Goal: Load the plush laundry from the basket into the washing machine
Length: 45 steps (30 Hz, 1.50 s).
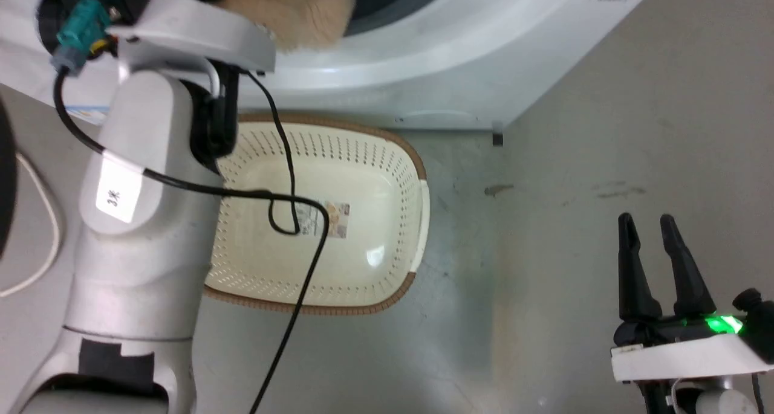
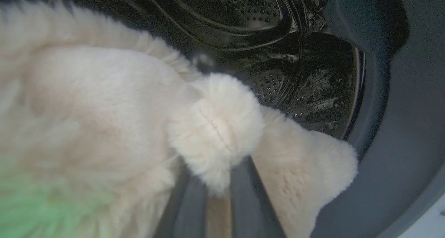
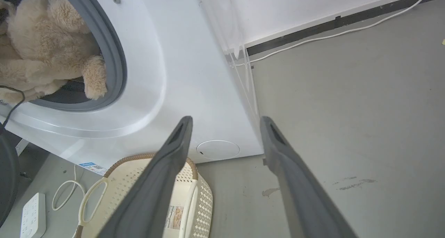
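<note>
Nearest, my right tool (image 1: 647, 220) hangs idle over the floor (image 1: 604, 130), its two fingers spread wide and holding nothing. Beyond it the basket (image 1: 387, 305) sits on the floor just in front of the washing machine (image 1: 423, 69); no laundry lies in it, and the label (image 1: 329, 219) on its bottom shows plainly. My left arm (image 1: 139, 178) reaches across the basket into the machine's open mouth. There my left tool (image 2: 217, 196) is narrow, with the plush toy (image 2: 104, 109) pinched between its fingers (image 2: 243, 196). The toy is at the opening, its bulk past the grey door seal (image 3: 116, 57) and in front of the steel drum (image 2: 278, 67), while one paw (image 3: 94, 78) hangs out over the seal. Judged from this, the lift and carry from the basket are done and the loading is well advanced. What remains is to push the toy deeper until the paw clears the seal, let go, and draw the left arm out.
</note>
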Tool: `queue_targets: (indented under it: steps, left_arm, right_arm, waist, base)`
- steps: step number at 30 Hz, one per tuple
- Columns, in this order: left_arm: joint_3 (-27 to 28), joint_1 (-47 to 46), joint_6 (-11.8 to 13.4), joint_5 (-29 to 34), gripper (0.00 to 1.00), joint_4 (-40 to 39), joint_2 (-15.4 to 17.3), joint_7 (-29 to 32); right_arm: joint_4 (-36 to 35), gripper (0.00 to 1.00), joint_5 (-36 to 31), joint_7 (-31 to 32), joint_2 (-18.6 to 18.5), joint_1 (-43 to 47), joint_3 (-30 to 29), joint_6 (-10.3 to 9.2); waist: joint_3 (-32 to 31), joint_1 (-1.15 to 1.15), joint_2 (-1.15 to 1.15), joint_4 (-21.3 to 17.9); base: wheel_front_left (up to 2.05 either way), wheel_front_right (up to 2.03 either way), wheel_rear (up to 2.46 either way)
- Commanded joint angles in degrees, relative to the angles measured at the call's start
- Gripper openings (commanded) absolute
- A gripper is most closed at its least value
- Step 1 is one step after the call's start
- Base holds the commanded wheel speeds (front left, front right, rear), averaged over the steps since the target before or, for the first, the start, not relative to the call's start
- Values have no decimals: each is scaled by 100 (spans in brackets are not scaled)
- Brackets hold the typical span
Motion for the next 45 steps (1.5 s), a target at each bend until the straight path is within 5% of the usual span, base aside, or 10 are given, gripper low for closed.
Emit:
queue_targets:
  steps: [1,45]
  left_arm:
    - [60,-194,-52,102,0,-9,19,-38]
    - [730,-3045,-327,1081,0,326,821,-38]
  right_arm:
    - [-56,100,60,-23,-11,-111,11,5]
    - [-540,100,276,-23,-11,-43,329,5]
  waist:
    - [303,-1,0,-131]
    - [2014,-1,0,-872]
  base:
    - [0,0,0]
    - [0,0,0]
